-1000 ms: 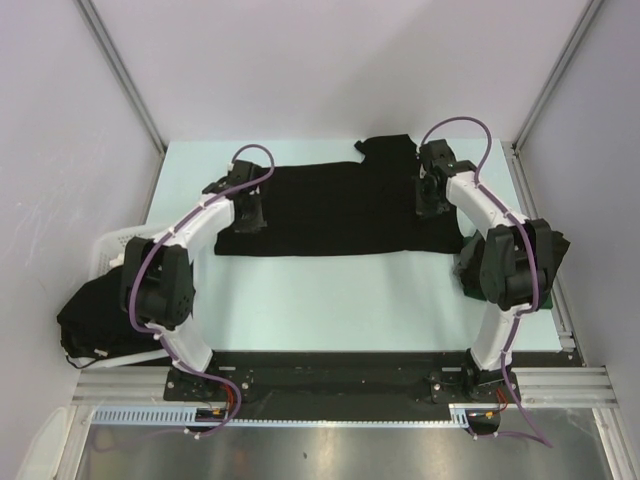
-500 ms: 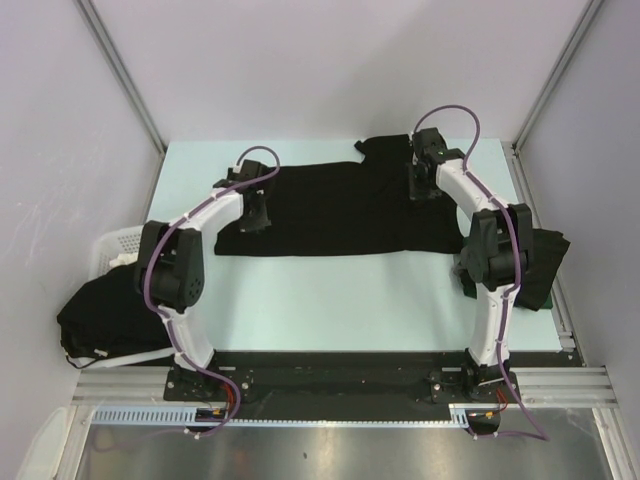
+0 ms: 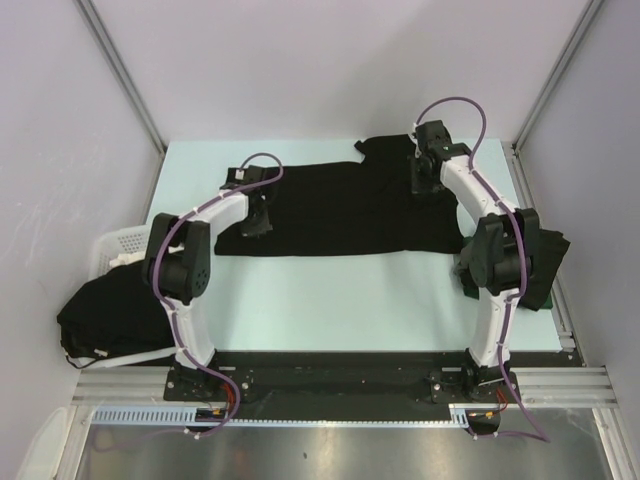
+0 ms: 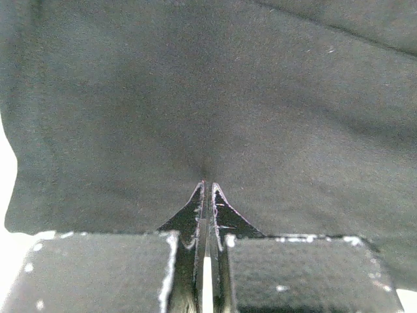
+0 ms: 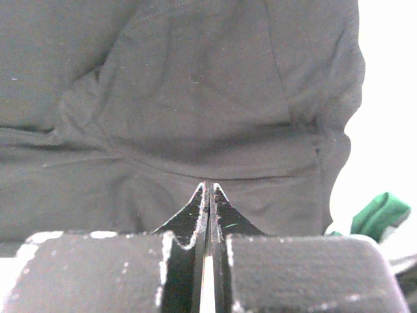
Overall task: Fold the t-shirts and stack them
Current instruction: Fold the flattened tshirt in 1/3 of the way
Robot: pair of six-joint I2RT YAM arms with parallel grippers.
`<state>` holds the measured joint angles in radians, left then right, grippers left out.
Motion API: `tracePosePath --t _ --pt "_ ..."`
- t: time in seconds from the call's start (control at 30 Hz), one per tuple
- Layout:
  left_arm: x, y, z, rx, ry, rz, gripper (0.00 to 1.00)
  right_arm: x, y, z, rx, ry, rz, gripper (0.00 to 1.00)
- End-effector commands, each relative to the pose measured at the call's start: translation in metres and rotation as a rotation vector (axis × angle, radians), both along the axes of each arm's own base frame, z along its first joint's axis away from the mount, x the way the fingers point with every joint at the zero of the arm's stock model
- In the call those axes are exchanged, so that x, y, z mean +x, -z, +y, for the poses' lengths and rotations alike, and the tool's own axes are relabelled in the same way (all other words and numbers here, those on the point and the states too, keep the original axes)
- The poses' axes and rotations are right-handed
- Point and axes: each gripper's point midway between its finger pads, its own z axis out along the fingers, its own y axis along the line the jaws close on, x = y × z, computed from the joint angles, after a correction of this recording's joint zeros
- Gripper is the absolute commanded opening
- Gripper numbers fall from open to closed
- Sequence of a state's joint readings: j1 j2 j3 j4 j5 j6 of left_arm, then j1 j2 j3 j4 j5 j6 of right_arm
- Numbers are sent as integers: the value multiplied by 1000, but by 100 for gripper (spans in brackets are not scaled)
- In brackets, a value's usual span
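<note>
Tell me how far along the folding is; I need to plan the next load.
Done: possibly the dark pile at far right, though that is unclear. In hand: one black t-shirt lies spread flat, the left arm's jaws shut at its cloth, the right's shut above it. Left: folding it, plus the black heap spilling from the white basket.

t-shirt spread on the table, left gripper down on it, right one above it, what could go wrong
1. The left gripper and right gripper are shut, with only the left's tips at the t-shirt; so thin a pinch may slip or catch nothing.
2. The left sits by the near left corner and the right nearer the far right, so a pull could skew the fold.
3. The right arm's elbow is close beside the dark pile and might nudge it.
</note>
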<state>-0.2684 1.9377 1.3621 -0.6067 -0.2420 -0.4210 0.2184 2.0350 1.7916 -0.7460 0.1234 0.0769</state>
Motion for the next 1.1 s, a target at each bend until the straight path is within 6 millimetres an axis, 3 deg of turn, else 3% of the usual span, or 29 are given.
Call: tracePosePath --t 0.0,0.23,0.5,0.9,1.07 --pt "4 8 -2 -10 -22 -23 0 -3 -50 -3 19 -6 -101 0" --pt "-8 32 -9 -53 -23 47 0 -10 -63 -3 28 -14 -116 0" --pt "-19 34 -12 -56 -18 83 0 -14 -73 -3 31 -14 -127 0" --pt "-51 42 -10 -59 -27 212 0 -17 -116 -3 48 -11 -210 0" --pt "-64 44 -8 -56 -36 256 0 -20 -119 -4 51 -11 -214 0"
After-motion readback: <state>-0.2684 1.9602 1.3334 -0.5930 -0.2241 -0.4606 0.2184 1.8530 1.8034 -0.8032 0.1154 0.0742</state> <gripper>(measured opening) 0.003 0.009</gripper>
